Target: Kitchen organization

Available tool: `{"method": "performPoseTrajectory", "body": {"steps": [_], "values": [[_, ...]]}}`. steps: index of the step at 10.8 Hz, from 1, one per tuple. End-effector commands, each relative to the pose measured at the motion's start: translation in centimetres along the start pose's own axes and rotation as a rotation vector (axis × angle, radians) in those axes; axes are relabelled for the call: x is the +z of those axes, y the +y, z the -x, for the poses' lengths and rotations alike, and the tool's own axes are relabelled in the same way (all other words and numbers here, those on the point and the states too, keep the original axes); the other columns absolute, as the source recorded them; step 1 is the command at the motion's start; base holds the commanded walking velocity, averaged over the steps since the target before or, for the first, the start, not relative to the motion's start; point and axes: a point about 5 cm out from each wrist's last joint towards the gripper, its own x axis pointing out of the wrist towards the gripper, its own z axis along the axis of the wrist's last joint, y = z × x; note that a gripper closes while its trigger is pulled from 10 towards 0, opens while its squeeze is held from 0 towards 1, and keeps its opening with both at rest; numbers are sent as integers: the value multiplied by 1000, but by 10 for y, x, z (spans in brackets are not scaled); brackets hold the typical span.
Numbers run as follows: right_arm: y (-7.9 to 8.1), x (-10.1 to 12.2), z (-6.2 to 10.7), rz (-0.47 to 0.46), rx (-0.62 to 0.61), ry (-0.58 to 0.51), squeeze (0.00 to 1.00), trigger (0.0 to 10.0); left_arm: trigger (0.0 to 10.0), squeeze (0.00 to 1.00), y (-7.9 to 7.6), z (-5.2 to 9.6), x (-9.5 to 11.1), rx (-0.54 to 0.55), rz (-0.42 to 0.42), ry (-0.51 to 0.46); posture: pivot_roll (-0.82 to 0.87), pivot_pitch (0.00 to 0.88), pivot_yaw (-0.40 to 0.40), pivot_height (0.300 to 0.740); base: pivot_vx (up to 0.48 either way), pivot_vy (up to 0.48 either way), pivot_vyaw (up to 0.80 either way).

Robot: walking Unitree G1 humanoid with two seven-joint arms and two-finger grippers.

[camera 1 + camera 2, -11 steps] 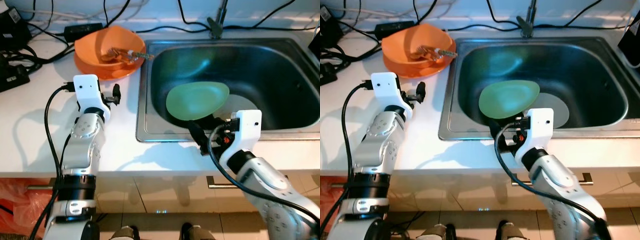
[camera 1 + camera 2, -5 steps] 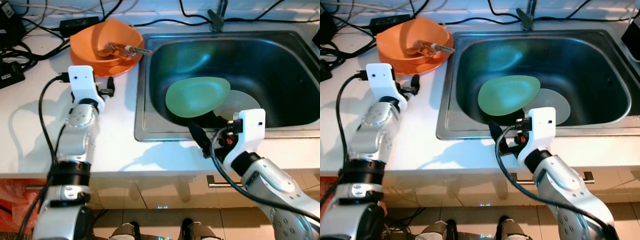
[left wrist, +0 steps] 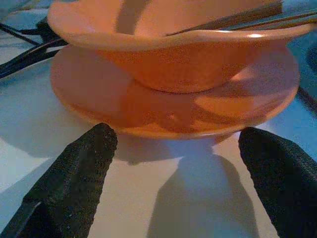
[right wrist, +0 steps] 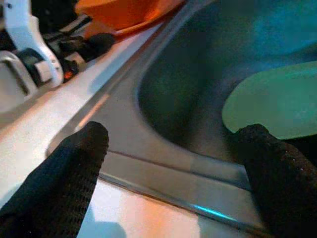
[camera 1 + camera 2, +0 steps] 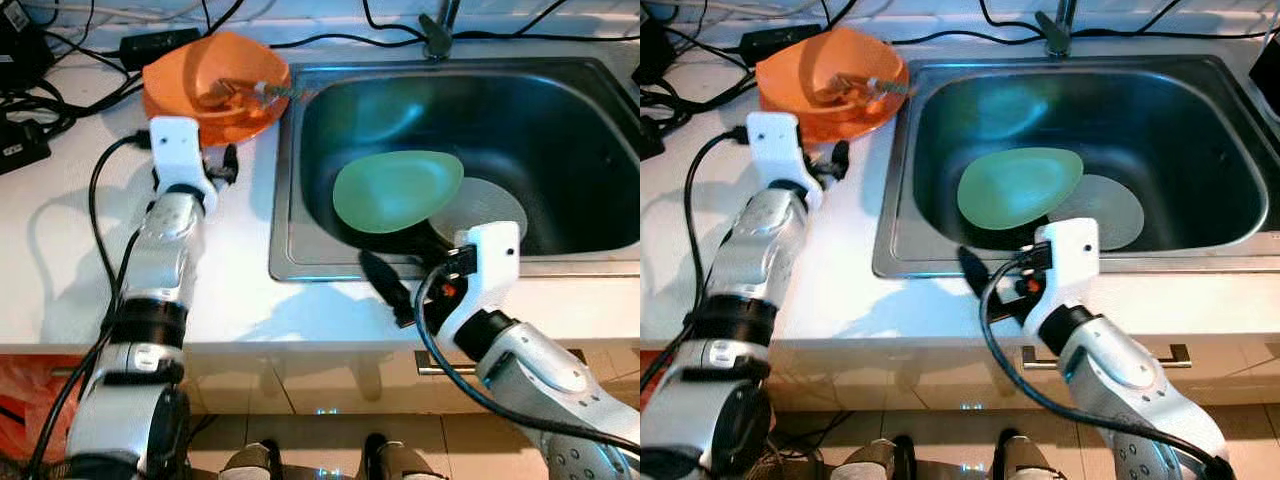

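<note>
Spanning most of the counter (image 5: pixel 60 250), a steel sink (image 5: pixel 600 130) holds a green plate (image 5: pixel 397 190) lying tilted over a grey plate (image 5: pixel 490 205); both sit at the basin's near side. Left of the sink, on the counter, an orange bowl (image 5: pixel 205 75) rests on an orange plate (image 3: pixel 163 111), with utensils (image 5: pixel 240 92) lying inside the bowl; their kind is unclear. Cables (image 5: pixel 40 90) crowd the back-left corner.

Left gripper (image 3: pixel 183 163): fingers spread wide, empty, just short of the orange plate's rim. Right gripper (image 4: pixel 173 163): also wide open, empty, hovering over the sink's near rim, near the green plate.

Judgement: early in the job. Nothing is lifted; dishes in the sink and the orange set all remain to be handled.
</note>
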Motion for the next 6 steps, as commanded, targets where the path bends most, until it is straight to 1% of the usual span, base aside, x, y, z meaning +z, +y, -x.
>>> {"method": "performPoseTrajectory", "body": {"steps": [1,4,6], "values": [[5,2,2,3,27,-7,0,10000,10000,0,2,-2,6,0,-14,-18,-119,204,60,740,0,0,0],[7,1,0,13,41,1,0,10000,10000,0,3,-3,9,4,-40,-28,-110,203,63,740,0,0,0],[7,0,0,21,45,4,0,10000,10000,0,6,1,8,11,-38,-25,-108,201,61,740,0,0,0]]}}
